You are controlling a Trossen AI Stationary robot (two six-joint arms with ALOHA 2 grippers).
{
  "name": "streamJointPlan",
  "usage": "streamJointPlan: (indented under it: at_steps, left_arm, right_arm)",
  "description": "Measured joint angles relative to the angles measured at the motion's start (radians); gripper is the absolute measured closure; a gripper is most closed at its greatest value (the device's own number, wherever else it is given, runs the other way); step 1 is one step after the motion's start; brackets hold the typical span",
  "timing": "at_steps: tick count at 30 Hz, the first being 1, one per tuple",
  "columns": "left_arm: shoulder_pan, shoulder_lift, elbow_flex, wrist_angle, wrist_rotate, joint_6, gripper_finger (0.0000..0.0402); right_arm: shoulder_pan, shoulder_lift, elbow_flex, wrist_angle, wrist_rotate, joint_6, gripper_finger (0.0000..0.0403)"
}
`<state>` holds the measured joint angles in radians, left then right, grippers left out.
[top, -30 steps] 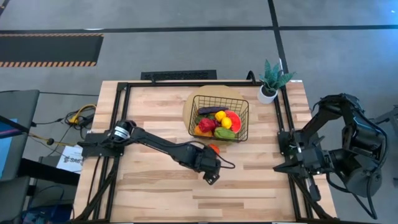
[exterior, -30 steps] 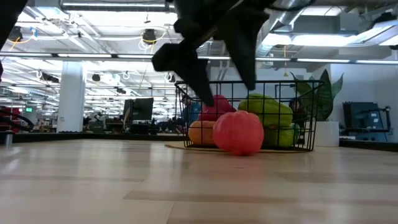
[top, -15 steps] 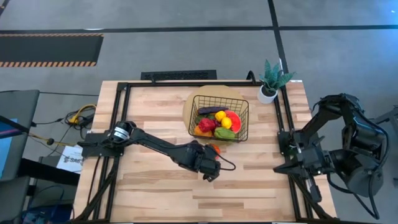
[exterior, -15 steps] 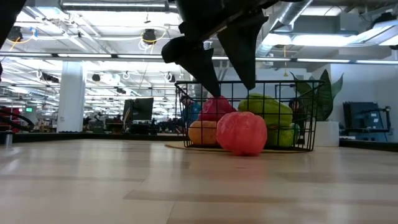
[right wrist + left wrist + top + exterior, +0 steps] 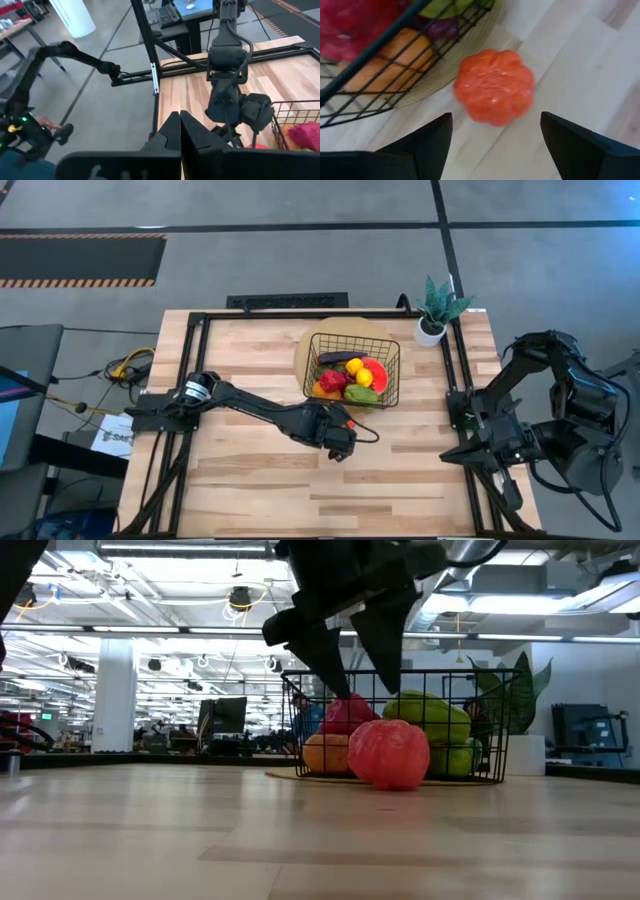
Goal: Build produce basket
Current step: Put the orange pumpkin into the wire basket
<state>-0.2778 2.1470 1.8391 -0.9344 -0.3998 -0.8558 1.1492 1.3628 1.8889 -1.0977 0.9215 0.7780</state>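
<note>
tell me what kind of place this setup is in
Probably a robotics lab in a big open-plan industrial or office hall: exposed ducts and strip lights overhead, rows of desks with monitors behind the wooden table, and a bare concrete floor.

A red-orange ribbed fruit [image 5: 388, 753] is seen resting on the wooden table [image 5: 300, 840], just in front of the black wire basket [image 5: 500, 730]. Green, red and orange produce [image 5: 432, 718] is held inside the basket. The left gripper [image 5: 345, 650] is hung above the fruit, fingers spread apart.
</note>
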Motion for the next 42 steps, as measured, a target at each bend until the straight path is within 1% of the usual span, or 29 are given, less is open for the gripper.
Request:
streamJointPlan:
  at_steps: [3, 5, 7, 12, 19, 25, 30, 36, 42]
  left_arm:
    - [-0.001, 0.013, -0.008, -0.007, -0.014, -0.031, 0.0127]
    - [-0.001, 0.029, -0.014, -0.029, 0.001, -0.036, 0.0136]
    - [-0.004, 0.059, -0.01, 0.017, 0.023, -0.036, 0.0143]
    - [-0.017, 0.124, -0.006, 0.039, 0.059, -0.081, 0.015]
    - [-0.025, 0.124, -0.003, 0.074, 0.021, -0.115, 0.015]
    - [-0.032, 0.121, 0.066, 0.058, -0.031, -0.099, 0.015]
    - [-0.035, 0.119, 0.114, 0.005, -0.093, -0.091, 0.015]
    - [0.0, 0.128, 0.112, -0.019, -0.068, -0.058, 0.015]
    - [0.029, 0.129, 0.104, 0.018, -0.054, -0.02, 0.015]
  right_arm:
    - [0.0, 0.0, 0.0, 0.023, 0.001, 0.0, 0.0395]
    - [0.0, 0.0, 0.0, 0.033, 0.001, -0.001, 0.0395]
    - [0.0, 0.0, 0.0, 0.037, 0.001, -0.001, 0.0395]
    - [0.0, 0.0, 0.0, 0.04, -0.001, 0.0, 0.0395]
    - [0.0, 0.0, 0.0, 0.037, -0.018, -0.001, 0.0395]
    - [0.0, 0.0, 0.0, 0.037, -0.038, 0.0, 0.0395]
    - [0.0, 0.0, 0.0, 0.037, -0.053, -0.001, 0.0395]
    - [0.0, 0.0, 0.0, 0.037, -0.057, -0.001, 0.0395]
    - [0.0, 0.0, 0.0, 0.042, -0.058, -0.001, 0.0395]
